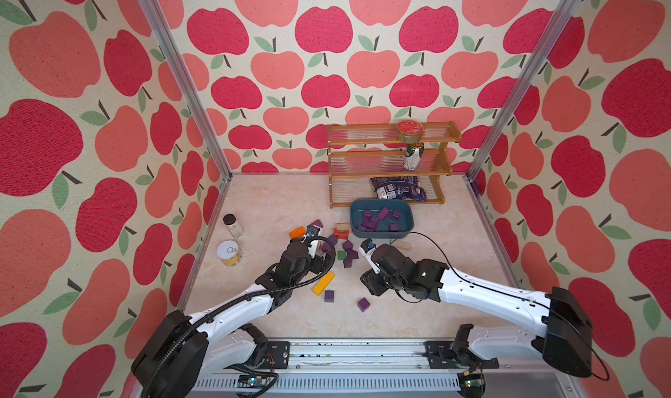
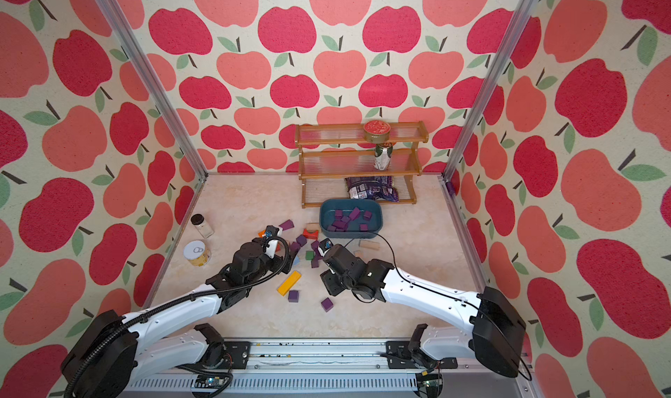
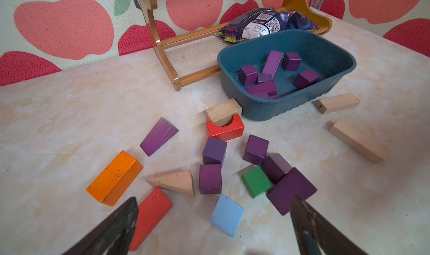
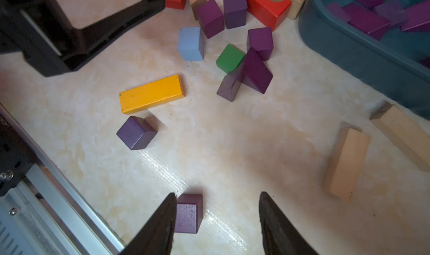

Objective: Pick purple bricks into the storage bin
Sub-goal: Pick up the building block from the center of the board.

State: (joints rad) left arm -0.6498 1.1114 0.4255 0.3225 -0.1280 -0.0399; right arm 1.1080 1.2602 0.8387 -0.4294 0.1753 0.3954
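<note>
The right gripper (image 4: 217, 194), jaws apart, is nearest the purple brick (image 4: 188, 213) by the front edge of the desk (image 4: 232, 149). The brick sits beside one jaw, not in the middle.

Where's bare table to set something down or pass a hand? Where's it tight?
Bare: back-left, between rack, jar and back wall; right strip between bin and side wall; near strip between two loose purple cubes and rail. Crowded: block cluster in front of bin.

Robot test booth, apple-print walls (image 1: 326, 33), aluminium frame (image 1: 179, 69)
</note>
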